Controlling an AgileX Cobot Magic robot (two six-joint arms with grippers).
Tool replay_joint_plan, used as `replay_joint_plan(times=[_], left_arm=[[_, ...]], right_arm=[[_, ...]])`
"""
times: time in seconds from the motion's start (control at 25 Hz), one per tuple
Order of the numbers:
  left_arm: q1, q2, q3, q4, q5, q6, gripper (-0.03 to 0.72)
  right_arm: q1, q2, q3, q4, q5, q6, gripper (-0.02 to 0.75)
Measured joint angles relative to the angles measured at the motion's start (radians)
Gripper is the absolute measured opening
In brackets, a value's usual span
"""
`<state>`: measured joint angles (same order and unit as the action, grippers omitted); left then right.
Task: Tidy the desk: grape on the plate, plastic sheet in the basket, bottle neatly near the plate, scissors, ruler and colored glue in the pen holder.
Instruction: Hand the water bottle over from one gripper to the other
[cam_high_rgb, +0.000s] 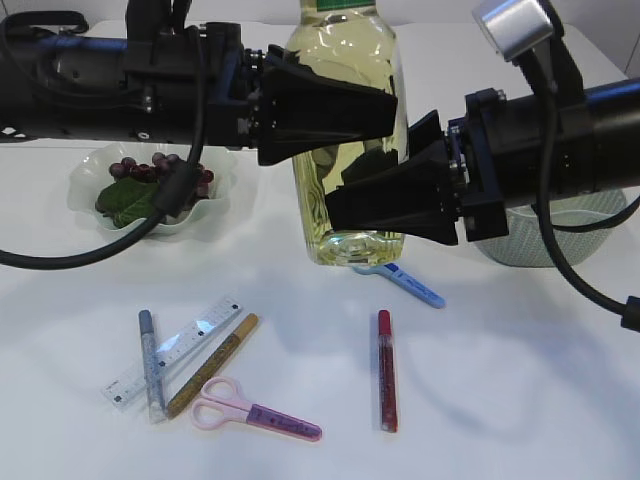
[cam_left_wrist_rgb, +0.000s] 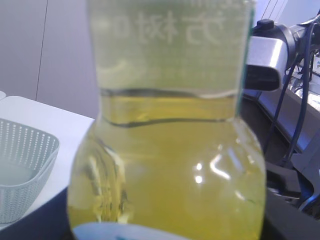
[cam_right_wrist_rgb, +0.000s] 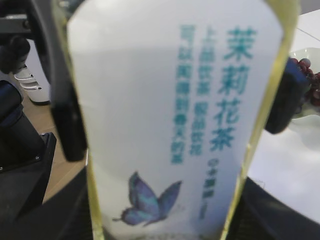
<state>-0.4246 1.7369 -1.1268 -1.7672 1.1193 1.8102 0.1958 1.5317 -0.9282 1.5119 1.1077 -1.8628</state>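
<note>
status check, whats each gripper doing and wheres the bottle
Left gripper and right gripper both closed on the tea bottle, upright above the table. Grapes on plate. Blue glue pen lies by the ruler.

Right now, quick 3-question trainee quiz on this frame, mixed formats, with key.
1. True or false: the grapes are already on the plate.
2. Which item lies nearest the pink scissors? A) red glue pen B) gold glue pen C) blue glue pen
3. Fill in: both the left gripper and the right gripper are at the ____.

Key: 1 true; 2 B; 3 bottle, tea-filled, held above the table.
</note>
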Motion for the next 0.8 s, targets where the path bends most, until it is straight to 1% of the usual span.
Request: replay_joint_plan(times=[0.6,0.68,0.8], left_arm=[[0.0,0.0,0.0,0.0,0.006,0.0,0.465],[0.0,0.0,0.0,0.0,0.006,0.0,0.456],[0.0,0.0,0.0,0.0,0.008,-0.002,0.444]], right_arm=[[0.0,0.0,0.0,0.0,0.0,0.002,0.465],[0.0,0.0,0.0,-0.002,0.0,0.014,0.487],[0.0,0.0,0.0,-0.004,0.002,0.035,0.557]])
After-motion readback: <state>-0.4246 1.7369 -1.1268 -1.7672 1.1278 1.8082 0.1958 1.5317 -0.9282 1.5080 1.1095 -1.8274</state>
